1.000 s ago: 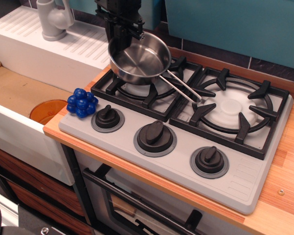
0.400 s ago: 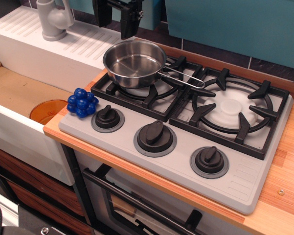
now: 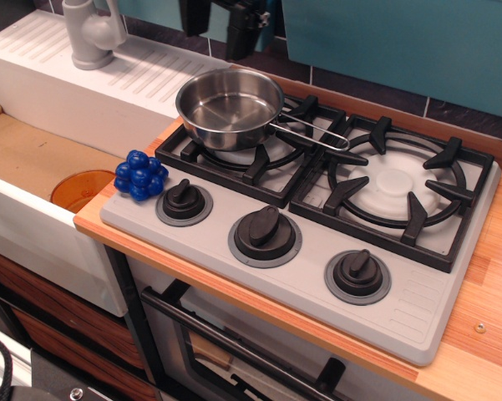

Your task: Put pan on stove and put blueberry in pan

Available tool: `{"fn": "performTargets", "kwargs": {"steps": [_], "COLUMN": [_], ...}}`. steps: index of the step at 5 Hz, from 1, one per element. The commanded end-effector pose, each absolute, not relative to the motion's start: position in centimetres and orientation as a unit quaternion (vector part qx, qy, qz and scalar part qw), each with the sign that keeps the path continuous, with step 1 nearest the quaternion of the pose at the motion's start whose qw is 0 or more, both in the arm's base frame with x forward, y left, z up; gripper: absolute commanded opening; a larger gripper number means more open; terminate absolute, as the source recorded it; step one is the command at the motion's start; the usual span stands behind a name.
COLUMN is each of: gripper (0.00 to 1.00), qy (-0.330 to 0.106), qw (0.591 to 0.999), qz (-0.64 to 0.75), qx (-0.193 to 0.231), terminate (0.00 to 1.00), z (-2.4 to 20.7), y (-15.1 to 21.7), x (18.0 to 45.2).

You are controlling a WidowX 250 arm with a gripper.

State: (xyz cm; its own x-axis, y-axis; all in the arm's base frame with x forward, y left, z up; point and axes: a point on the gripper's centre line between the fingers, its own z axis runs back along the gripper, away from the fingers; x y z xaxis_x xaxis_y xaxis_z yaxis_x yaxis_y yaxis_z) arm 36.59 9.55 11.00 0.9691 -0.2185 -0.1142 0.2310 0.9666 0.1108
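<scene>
The shiny steel pan rests upright on the left burner grate of the grey stove, its wire handle pointing right over the grate. The pan is empty. The blueberry, a cluster of deep-blue balls, sits on the stove's front left corner beside the left knob. My gripper is at the top edge, above and behind the pan, clear of it. Its two black fingers stand apart with nothing between them.
A white sink with a grey faucet lies to the left; an orange disc lies in its basin. Two more knobs line the stove's front. The right burner is bare. Wooden counter at right.
The gripper let go of the pan, which went from tilted and lifted to resting flat on the left burner. The gripper then rose and drew back toward the top edge.
</scene>
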Motion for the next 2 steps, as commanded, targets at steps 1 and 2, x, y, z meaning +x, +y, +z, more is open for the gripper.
{"fn": "performTargets", "kwargs": {"steps": [1,2], "gripper": [1.0,1.0], "qy": [-0.004,-0.031], "qw": [0.991,0.993], "qz": [-0.107,-0.091], "qx": [0.081,0.062], "terminate": [0.0,0.0], "z": [15.0,15.3], "y": [9.7,9.9], "x": [37.3,34.2]}}
